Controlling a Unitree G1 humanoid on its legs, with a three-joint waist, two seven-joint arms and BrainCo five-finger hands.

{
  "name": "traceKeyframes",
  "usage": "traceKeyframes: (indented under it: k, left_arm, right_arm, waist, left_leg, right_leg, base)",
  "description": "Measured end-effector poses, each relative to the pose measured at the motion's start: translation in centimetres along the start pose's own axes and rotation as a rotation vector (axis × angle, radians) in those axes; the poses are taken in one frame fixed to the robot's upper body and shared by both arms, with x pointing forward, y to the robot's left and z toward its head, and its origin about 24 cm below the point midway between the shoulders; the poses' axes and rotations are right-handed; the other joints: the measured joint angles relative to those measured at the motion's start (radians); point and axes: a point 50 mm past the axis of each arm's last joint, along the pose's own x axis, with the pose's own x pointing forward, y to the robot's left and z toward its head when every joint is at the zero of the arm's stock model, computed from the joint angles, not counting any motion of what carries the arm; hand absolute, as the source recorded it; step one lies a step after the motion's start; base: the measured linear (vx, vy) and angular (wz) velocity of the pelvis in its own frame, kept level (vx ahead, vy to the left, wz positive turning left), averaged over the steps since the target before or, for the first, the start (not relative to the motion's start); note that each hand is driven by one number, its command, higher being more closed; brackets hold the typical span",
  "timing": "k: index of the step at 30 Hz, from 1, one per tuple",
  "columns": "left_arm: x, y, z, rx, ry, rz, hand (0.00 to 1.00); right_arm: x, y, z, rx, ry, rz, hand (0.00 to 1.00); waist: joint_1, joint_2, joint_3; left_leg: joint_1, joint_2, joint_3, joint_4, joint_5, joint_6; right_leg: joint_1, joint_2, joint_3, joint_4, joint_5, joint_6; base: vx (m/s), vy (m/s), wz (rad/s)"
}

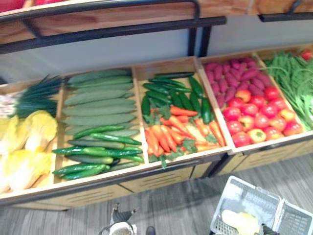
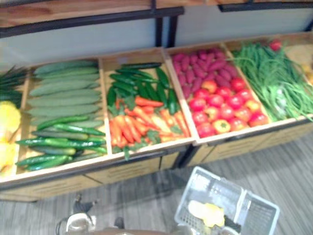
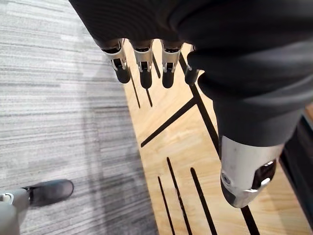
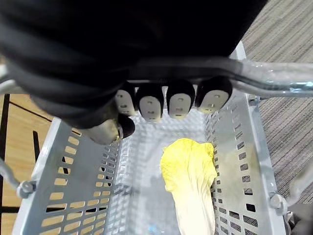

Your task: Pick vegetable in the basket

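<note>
Left hand [image 3: 143, 58] hangs with straight, slightly spread fingers, holding nothing, beside the produce stand's wooden front [image 3: 186, 147]. Yellow cabbages [image 1: 29, 142] lie at the stand's 9 o'clock end, likely nearer this free hand. Right hand [image 4: 149, 100] curls round the basket handle [image 4: 279, 85] at 5 o'clock. In the basket [image 4: 73, 186] directly beneath lies one napa cabbage [image 4: 190, 181], lengthwise along the basket, its leafy end nearest the fingers.
</note>
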Motion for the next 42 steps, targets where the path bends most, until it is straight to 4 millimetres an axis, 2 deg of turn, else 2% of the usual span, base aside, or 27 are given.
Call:
traceKeyframes:
  k: [3,7,9,14,16,19,24,26,30,34,36,39,42]
  left_arm:
    - [-0.4,0.5,1.8,-0.016,-0.106,0.016,0.00]
    - [-2.4,3.1,6.1,-0.130,-0.351,0.117,0.00]
    - [-3.0,4.3,6.4,-0.188,-0.377,0.181,0.00]
    - [-3.4,7.4,5.5,-0.289,-0.335,0.378,0.00]
    - [-3.8,9.8,6.0,-0.338,-0.357,0.509,0.00]
    - [-5.6,14.0,7.3,-0.477,-0.432,0.770,0.00]
    - [-7.7,16.4,8.9,-0.535,-0.530,0.928,0.00]
    - [-7.9,16.3,9.6,-0.550,-0.555,0.929,0.00]
    - [-7.6,14.3,11.8,-0.555,-0.619,0.822,0.00]
    - [-7.0,10.5,14.0,-0.532,-0.666,0.626,0.00]
    - [-6.6,9.4,14.2,-0.502,-0.659,0.560,0.00]
    - [-5.4,7.2,13.7,-0.448,-0.601,0.456,0.00]
    - [-4.4,5.9,13.1,-0.413,-0.547,0.397,0.00]
  right_arm:
    - [-0.1,0.2,0.1,-0.006,-0.005,0.002,1.00]
    - [-0.1,0.2,0.4,-0.018,-0.031,0.006,1.00]
    - [-0.1,0.2,0.6,-0.026,-0.047,0.011,1.00]
    - [-0.2,-0.3,0.5,-0.044,-0.061,0.012,1.00]
    - [-0.2,-0.5,0.1,-0.046,-0.054,0.008,1.00]
    - [-0.2,-1.2,-0.4,-0.043,-0.047,-0.008,1.00]
    - [-0.3,-2.1,-1.3,-0.014,-0.023,-0.026,1.00]
    - [-0.3,-2.3,-1.5,-0.010,-0.017,-0.029,1.00]
    - [-0.3,-2.4,-1.6,-0.015,-0.014,-0.025,1.00]
    - [-0.3,-2.1,-1.4,-0.045,-0.031,-0.002,1.00]
    - [-0.3,-1.7,-0.9,-0.048,-0.044,0.009,1.00]
    - [-0.3,-0.9,-0.4,-0.088,-0.068,0.036,1.00]
    - [-0.3,-0.2,0.3,-0.122,-0.094,0.058,1.00]
  waist:
    - [0.008,0.001,0.000]
    - [0.026,0.008,-0.004]
    - [0.027,0.013,-0.005]
    - [0.025,0.021,-0.011]
    - [0.028,0.016,-0.013]
    - [0.029,0.005,-0.019]
    - [0.029,0.001,-0.030]
    - [0.029,0.001,-0.037]
    - [0.027,0.001,-0.052]
    - [0.017,0.002,-0.059]
    - [-0.002,0.003,-0.059]
    - [-0.014,0.005,-0.060]
    - [-0.030,0.007,-0.060]
  left_leg:
    - [-0.009,-0.002,-0.020,0.000,0.005,0.003]
    - [-0.010,-0.001,-0.014,-0.001,0.007,0.004]
    - [0.000,0.000,0.004,-0.003,0.006,0.004]
    - [0.033,0.006,0.049,-0.019,0.006,0.003]
    - [0.032,0.007,0.058,-0.018,0.005,0.003]
    - [0.036,0.010,0.070,-0.018,0.004,0.004]
    - [0.054,0.015,0.102,-0.018,0.000,0.002]
    - [0.059,0.017,0.109,-0.018,0.000,0.001]
    - [0.067,0.025,0.130,-0.017,-0.003,-0.002]
    - [0.065,0.027,0.154,-0.017,-0.003,-0.002]
    - [0.068,0.027,0.159,-0.019,-0.003,-0.002]
    - [0.071,0.028,0.182,-0.019,-0.006,-0.003]
    - [0.075,0.031,0.211,-0.019,-0.013,-0.005]
  right_leg:
    - [0.005,0.000,-0.018,0.000,0.000,0.000]
    - [-0.002,0.000,-0.007,0.001,0.001,0.000]
    - [-0.005,0.001,0.011,0.001,0.002,0.001]
    - [-0.010,0.006,0.051,0.003,0.007,-0.002]
    - [-0.010,0.007,0.061,0.005,0.007,-0.002]
    - [-0.014,0.007,0.070,0.009,0.007,-0.001]
    - [-0.017,0.011,0.097,0.014,0.007,-0.001]
    - [-0.017,0.015,0.105,0.014,0.007,-0.001]
    - [-0.023,0.027,0.129,0.012,0.008,-0.003]
    - [-0.039,0.033,0.155,0.001,0.015,-0.005]
    - [-0.040,0.034,0.159,-0.002,0.018,-0.008]
    - [-0.051,0.042,0.185,-0.015,0.031,-0.014]
    - [-0.056,0.052,0.210,-0.038,0.047,-0.018]
  base:
    - [-0.01,-0.001,0.25]
    - [-0.03,-0.004,-0.03]
    - [-0.02,-0.004,-0.22]
    - [-0.02,-0.011,-0.25]
    - [-0.02,-0.006,-0.13]
    - [-0.01,-0.002,-0.06]
    - [-0.01,-0.005,-0.15]
    - [-0.02,-0.010,-0.12]
    - [-0.02,-0.012,-0.16]
    - [-0.01,-0.007,-0.17]
    - [0.00,-0.001,-0.07]
    - [0.01,0.001,-0.24]
    - [0.00,-0.005,-0.28]
